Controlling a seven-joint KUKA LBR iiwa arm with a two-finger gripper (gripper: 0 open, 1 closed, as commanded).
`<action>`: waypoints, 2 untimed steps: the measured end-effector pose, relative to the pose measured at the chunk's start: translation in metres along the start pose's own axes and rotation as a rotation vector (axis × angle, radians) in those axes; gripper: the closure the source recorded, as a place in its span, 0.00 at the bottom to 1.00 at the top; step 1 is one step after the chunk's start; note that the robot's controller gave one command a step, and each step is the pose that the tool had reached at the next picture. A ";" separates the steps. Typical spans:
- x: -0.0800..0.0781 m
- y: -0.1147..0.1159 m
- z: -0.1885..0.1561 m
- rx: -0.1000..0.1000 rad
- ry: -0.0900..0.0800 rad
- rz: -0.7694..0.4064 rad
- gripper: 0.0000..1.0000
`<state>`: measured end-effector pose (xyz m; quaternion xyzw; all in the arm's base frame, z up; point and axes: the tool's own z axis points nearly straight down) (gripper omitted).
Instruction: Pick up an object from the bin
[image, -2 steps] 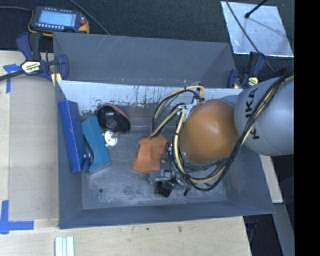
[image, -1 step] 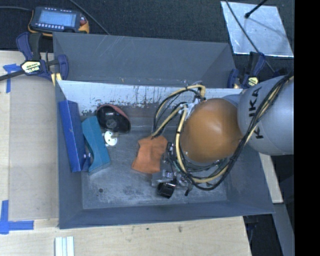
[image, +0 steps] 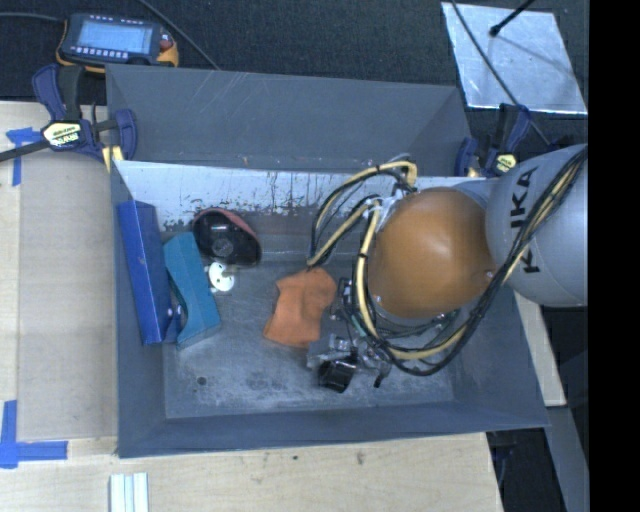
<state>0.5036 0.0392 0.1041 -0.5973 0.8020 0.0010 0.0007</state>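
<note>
Cloth (image: 300, 308), orange, lies just left of your end effector (image: 340, 368), whose state you cannot tell; centre first.

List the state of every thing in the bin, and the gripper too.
gripper: down near the floor of the bin, right of the orange cloth.
orange cloth: crumpled, lying mid-bin.
blue flat board: on edge against the left wall.
teal block: lying against the board.
black round thing: resting by the back wall.
small white thing: loose, beside the teal block.
</note>
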 end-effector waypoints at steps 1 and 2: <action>0.000 -0.001 -0.013 0.002 0.000 0.000 1.00; 0.000 -0.001 -0.026 0.002 0.000 0.001 1.00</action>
